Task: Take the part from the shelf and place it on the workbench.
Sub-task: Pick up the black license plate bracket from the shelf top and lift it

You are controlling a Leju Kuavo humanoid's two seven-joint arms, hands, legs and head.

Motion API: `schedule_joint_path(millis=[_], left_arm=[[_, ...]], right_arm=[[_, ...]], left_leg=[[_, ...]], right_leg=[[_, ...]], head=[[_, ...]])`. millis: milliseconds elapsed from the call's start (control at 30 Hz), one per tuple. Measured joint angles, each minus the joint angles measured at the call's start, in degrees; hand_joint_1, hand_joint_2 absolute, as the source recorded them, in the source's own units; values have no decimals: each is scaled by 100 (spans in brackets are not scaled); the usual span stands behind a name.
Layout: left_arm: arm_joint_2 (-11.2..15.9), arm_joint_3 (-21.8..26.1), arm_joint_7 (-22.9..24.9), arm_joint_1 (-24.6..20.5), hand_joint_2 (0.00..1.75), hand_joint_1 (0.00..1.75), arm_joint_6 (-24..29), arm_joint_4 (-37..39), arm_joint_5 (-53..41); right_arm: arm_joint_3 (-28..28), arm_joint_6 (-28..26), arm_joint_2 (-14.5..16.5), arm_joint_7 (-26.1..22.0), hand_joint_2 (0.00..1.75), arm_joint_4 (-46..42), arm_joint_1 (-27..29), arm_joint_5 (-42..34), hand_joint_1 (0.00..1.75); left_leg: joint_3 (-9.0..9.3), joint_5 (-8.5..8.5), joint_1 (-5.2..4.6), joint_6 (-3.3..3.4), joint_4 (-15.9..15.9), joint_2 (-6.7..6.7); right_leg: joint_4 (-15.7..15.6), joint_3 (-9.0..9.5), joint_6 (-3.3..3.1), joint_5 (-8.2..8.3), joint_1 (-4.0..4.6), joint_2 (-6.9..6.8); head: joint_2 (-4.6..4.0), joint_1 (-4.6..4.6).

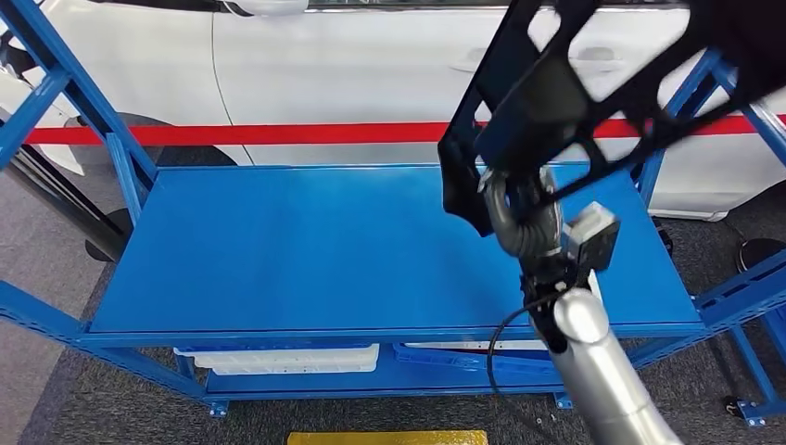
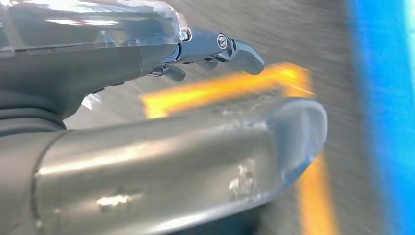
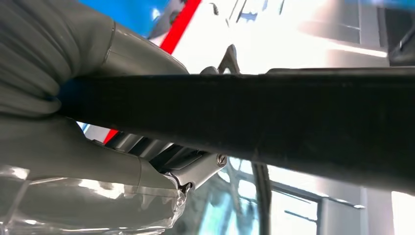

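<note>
The right hand (image 1: 519, 199) grips the black part (image 1: 593, 93) above the blue shelf (image 1: 306, 250). The left hand (image 2: 205, 54) hangs empty, fingers apart. The wide part could snag a shelf post while swinging round.

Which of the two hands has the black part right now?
The right hand: it grips the black part above the blue shelf. The left hand holds nothing.

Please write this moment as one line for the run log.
right hand: holds black part above blue shelf | left hand: holds nothing | part: not yet placed
</note>
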Motion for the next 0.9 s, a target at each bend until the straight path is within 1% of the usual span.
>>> schedule_joint_path(millis=[33,100,167,400,533,767,900], left_arm=[[-21,74,-274,-26,175,0,-131,0,111],[-61,192,-489,-79,175,0,-250,0,227],[-81,274,-503,-113,175,0,-297,0,273],[-89,503,-422,-104,175,0,-343,0,426],[-89,590,-387,-101,175,0,-308,0,473],[-89,636,-324,-90,175,0,-325,0,473],[-88,662,-290,-76,175,0,-451,0,493]], right_arm=[[67,-57,-2,-153,175,-167,313,235,175],[222,-133,-2,-350,175,-402,826,513,175],[316,-168,-2,-419,175,-559,1134,595,175],[436,-54,51,-640,175,-975,1781,574,175],[488,-11,138,-697,175,-1110,2009,578,175],[552,-6,262,-700,175,-1129,2214,589,175],[552,-2,339,-706,175,-1127,2312,557,175]], left_leg=[[0,-3,0,0,-1,-7],[-1,-10,-1,-3,-2,-7],[1,-14,-1,-4,-3,-1],[3,-13,-1,-4,-3,1],[4,-13,-1,-4,-4,2],[4,-13,-1,-4,-4,4],[3,-13,-1,-4,-4,4]], right_leg=[[1,2,3,-4,0,-4],[2,1,5,-6,0,0],[2,0,3,-9,1,5],[2,1,2,-11,1,4],[2,2,2,-11,1,4],[2,2,3,-11,-1,4],[2,2,3,-11,-1,4]], head=[[-1,-1],[-1,-3],[-1,-2],[-1,-2],[0,-2],[0,-2],[0,-2]])
